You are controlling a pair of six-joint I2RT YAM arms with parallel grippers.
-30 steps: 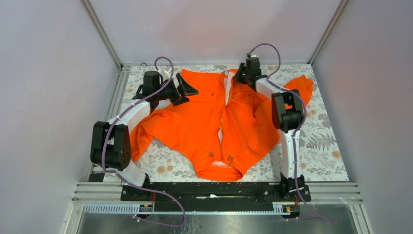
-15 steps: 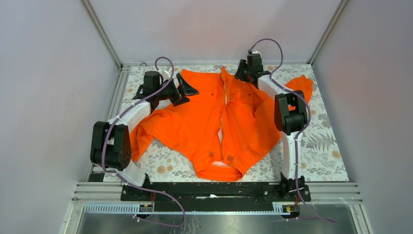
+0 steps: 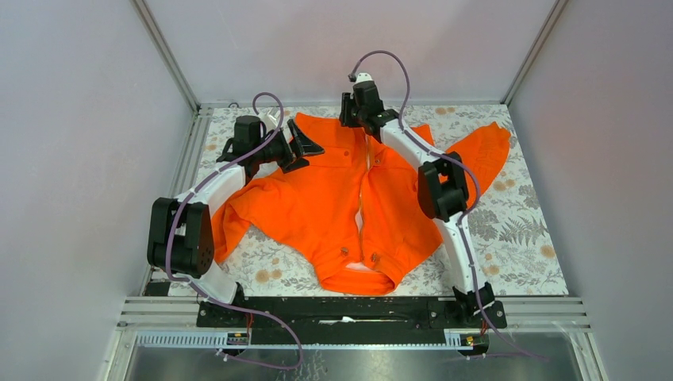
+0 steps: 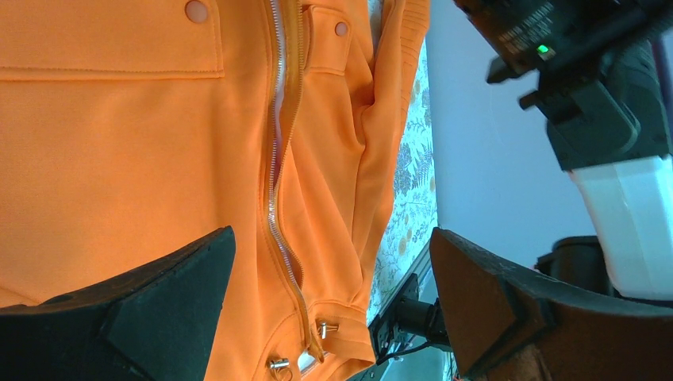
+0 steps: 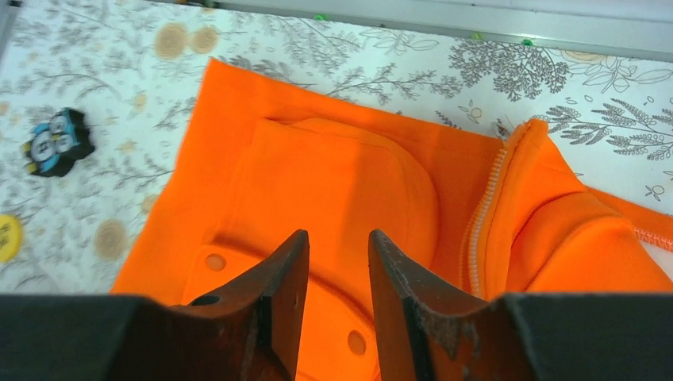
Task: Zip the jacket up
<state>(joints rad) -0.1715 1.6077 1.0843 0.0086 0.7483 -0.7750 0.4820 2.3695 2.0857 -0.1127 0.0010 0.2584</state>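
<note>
The orange jacket [image 3: 317, 206] lies spread face up on the floral table, collar at the far side and hem near the arm bases. Its front zipper [image 3: 364, 190] runs down the middle with a pale gap between the halves. My left gripper [image 3: 305, 152] is wide open and empty above the jacket's left shoulder. Its wrist view looks down the zipper [image 4: 274, 182] to the hem's metal toggles [image 4: 325, 329]. My right gripper [image 3: 355, 119] hovers at the collar. Its fingers [image 5: 278, 278] stand slightly apart and empty over a snapped pocket flap [image 5: 333, 175], left of the zipper teeth [image 5: 484, 214].
The table [image 3: 524, 230] has a floral cloth and is walled by grey panels with metal rails. A small blue and black toy [image 5: 57, 141] and a yellow disc [image 5: 6, 236] lie on the cloth left of the jacket's shoulder. The right sleeve [image 3: 484, 147] reaches the far right.
My right arm has swung left, from the collar's right side to above the collar's centre. The right front panel now lies flatter. My left arm has not moved.
</note>
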